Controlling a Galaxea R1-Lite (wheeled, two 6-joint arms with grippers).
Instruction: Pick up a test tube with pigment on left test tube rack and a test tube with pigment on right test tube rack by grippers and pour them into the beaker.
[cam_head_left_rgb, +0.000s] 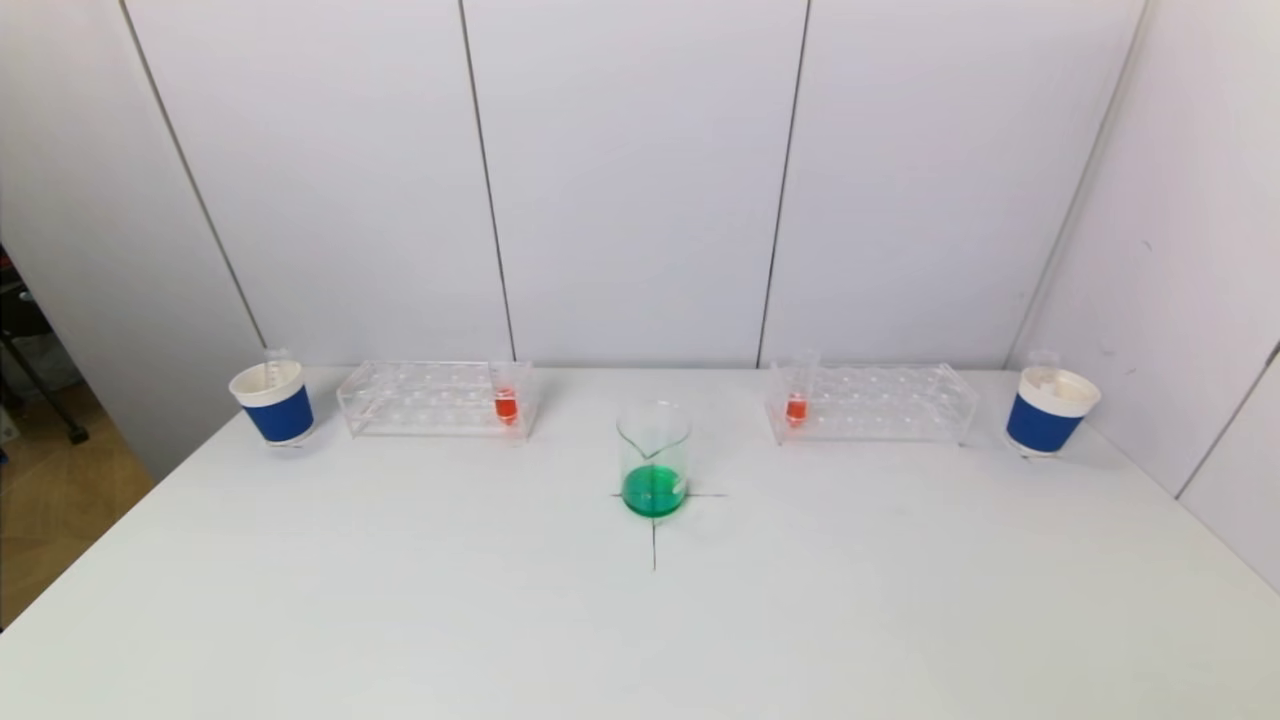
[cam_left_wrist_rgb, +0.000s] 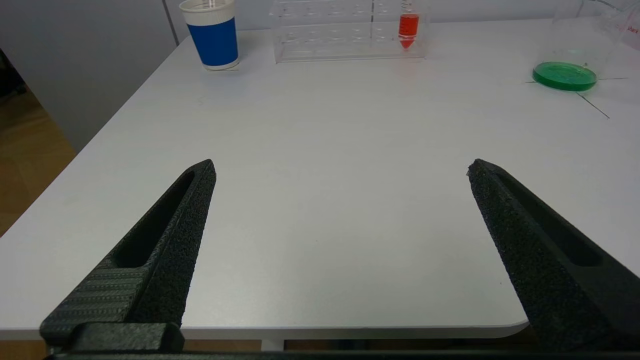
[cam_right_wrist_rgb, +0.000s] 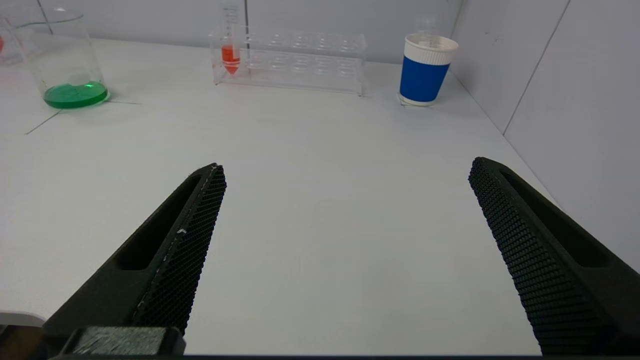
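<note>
A glass beaker (cam_head_left_rgb: 654, 460) with green liquid stands on a cross mark at the table's middle. The clear left rack (cam_head_left_rgb: 435, 399) holds a test tube with red pigment (cam_head_left_rgb: 506, 400) at its inner end. The clear right rack (cam_head_left_rgb: 870, 402) holds a test tube with red pigment (cam_head_left_rgb: 796, 400) at its inner end. Neither gripper shows in the head view. My left gripper (cam_left_wrist_rgb: 340, 167) is open and empty over the table's near edge, far from its tube (cam_left_wrist_rgb: 408, 27). My right gripper (cam_right_wrist_rgb: 346, 167) is open and empty, far from its tube (cam_right_wrist_rgb: 230, 55).
A blue and white paper cup (cam_head_left_rgb: 274, 402) with an empty tube stands left of the left rack. Another such cup (cam_head_left_rgb: 1047, 412) stands right of the right rack. White walls close the back and right. The table's left edge (cam_head_left_rgb: 80, 545) drops to the floor.
</note>
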